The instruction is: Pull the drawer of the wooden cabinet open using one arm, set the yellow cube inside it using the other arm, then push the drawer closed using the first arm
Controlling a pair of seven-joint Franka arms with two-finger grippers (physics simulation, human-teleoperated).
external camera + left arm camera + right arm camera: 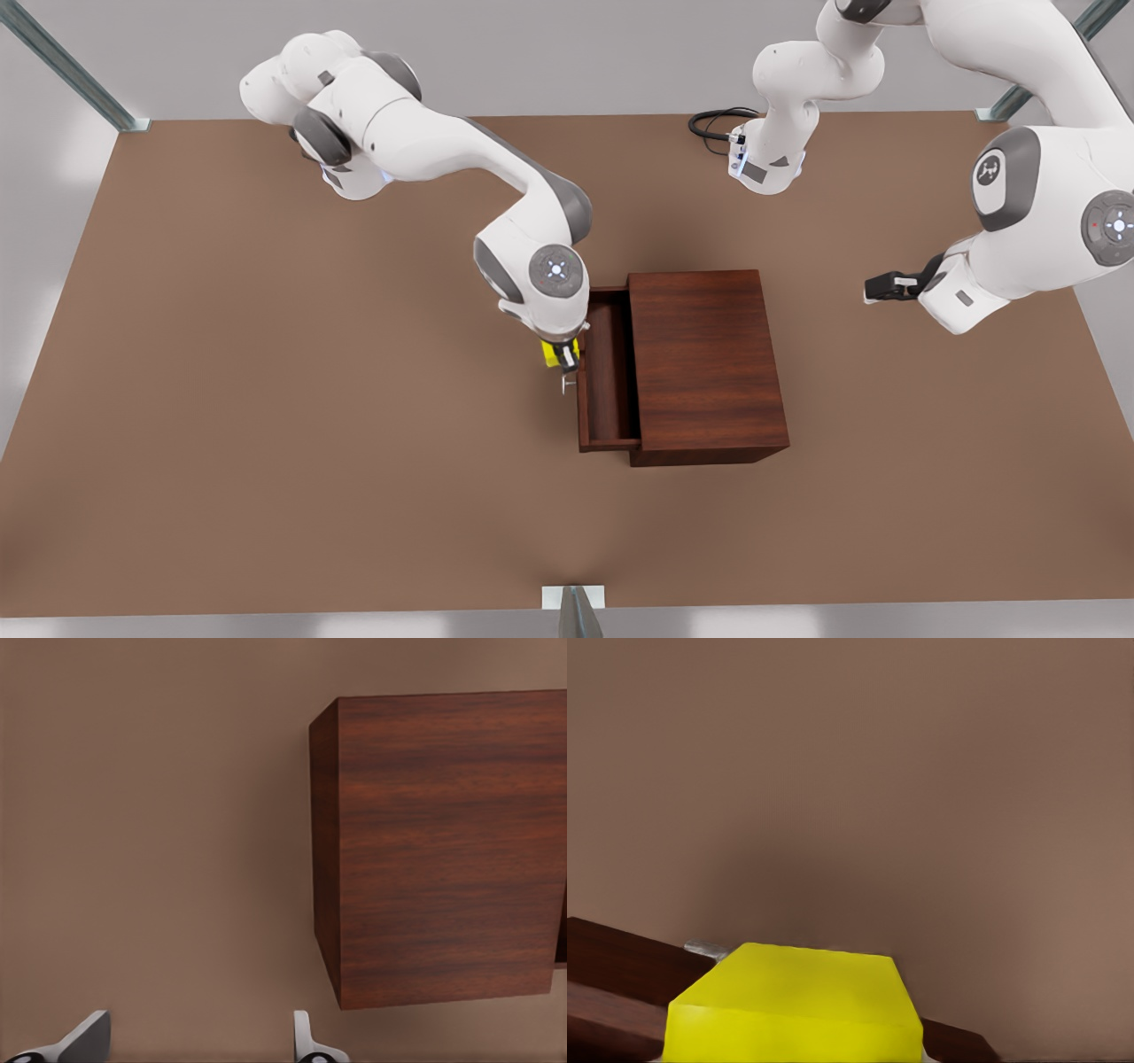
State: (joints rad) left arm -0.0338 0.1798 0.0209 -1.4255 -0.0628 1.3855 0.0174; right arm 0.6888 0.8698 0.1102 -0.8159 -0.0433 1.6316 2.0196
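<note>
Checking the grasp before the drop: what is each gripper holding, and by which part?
The right gripper holds the yellow cube by its sides; the left gripper is open, holding nothing.

We can read no words, numbers or brand names anywhere. The one sign we see is a small white emblem on a grey round cap (989, 170) of the white robot arm at the front view's right.
</note>
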